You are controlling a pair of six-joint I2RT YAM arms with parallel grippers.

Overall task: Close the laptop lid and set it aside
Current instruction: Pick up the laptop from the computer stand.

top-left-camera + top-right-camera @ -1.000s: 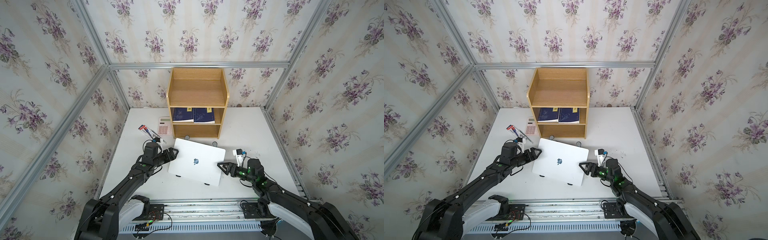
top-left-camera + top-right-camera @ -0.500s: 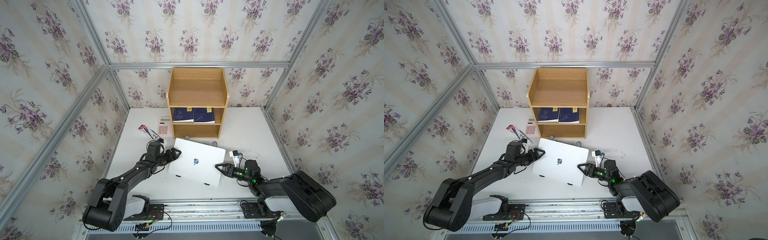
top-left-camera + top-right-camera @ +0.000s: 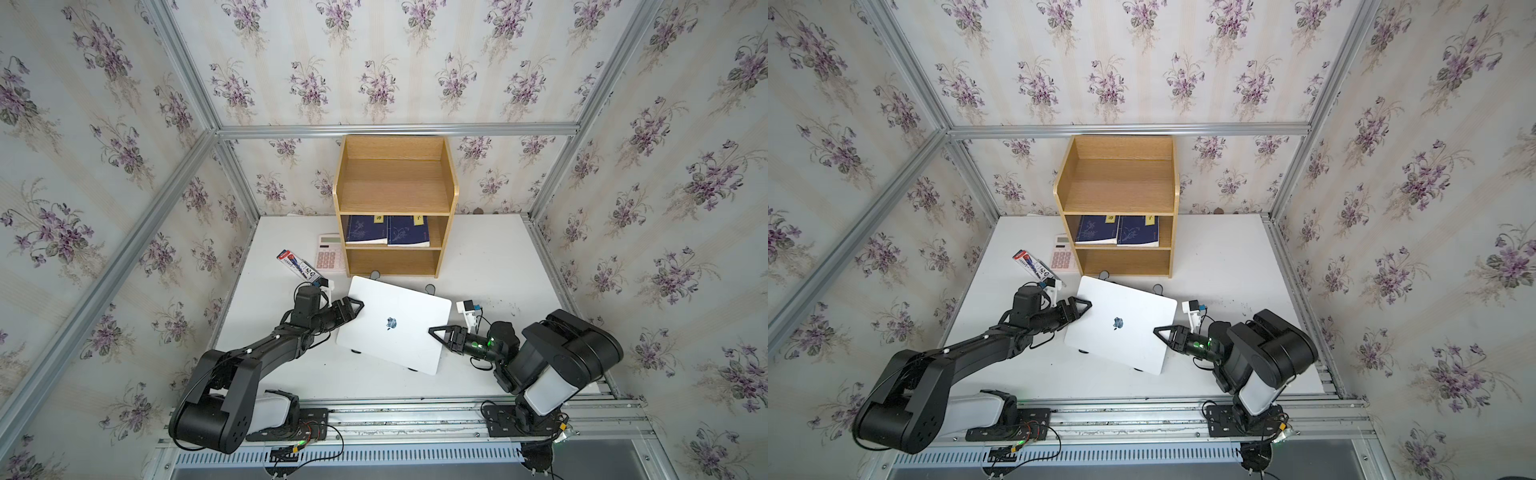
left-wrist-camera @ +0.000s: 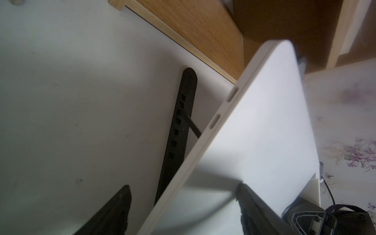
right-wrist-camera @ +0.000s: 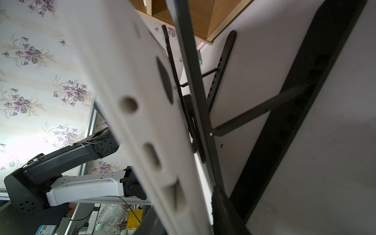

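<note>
Laptop [image 3: 392, 324] shut at desk [image 3: 490, 257] centre, between pincers.
Left pincer [image 3: 356, 306] straddles its edge, jaws parted; right pincer [image 3: 436, 331] opposite, grip unclear.

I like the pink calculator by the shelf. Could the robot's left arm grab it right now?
Probably not yet. The left gripper is straddling the edge of the laptop, so it is busy. Once free, the calculator lies just beyond it, with only the pen packet close beside.
</note>
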